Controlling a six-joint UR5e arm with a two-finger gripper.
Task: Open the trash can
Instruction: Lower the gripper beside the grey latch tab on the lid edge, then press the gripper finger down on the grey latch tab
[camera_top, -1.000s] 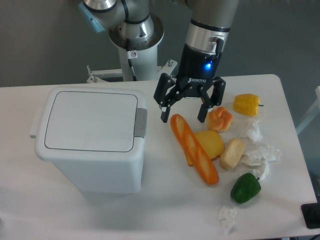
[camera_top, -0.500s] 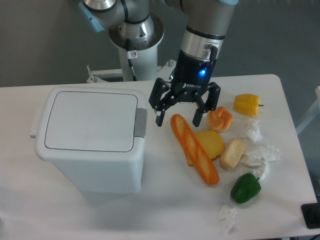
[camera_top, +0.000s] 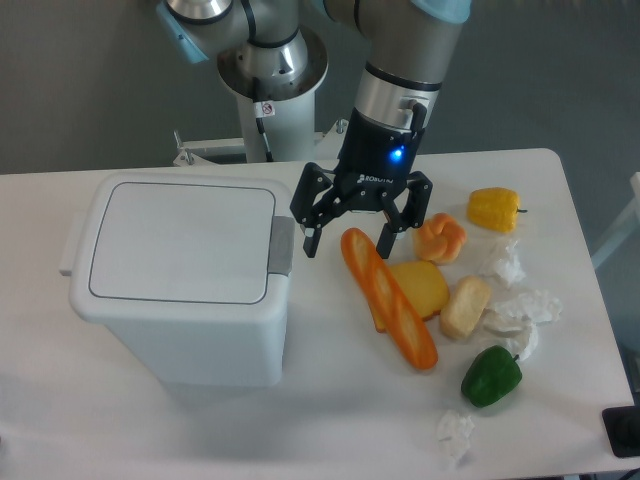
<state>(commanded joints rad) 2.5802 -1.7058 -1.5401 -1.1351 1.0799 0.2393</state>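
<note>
The trash can (camera_top: 180, 285) is a large white bin on the left of the table, its flat lid (camera_top: 180, 242) down. A grey push tab (camera_top: 281, 245) sits on its right rim. My gripper (camera_top: 346, 246) hangs just right of that tab, fingers spread wide and open, holding nothing. Its left fingertip (camera_top: 309, 246) is a short gap from the tab; the right fingertip (camera_top: 383, 246) is above the top end of an orange baguette (camera_top: 388, 297).
Right of the gripper lie toy foods: a croissant (camera_top: 440, 238), a yellow pepper (camera_top: 495, 209), a cheese wedge (camera_top: 421, 287), a bread roll (camera_top: 466, 307), a green pepper (camera_top: 491, 376) and crumpled paper (camera_top: 522, 312). The robot base (camera_top: 270, 80) stands behind.
The open gripper has shifted left, toward the bin's grey tab, over the last second. The lid and the foods have not moved.
</note>
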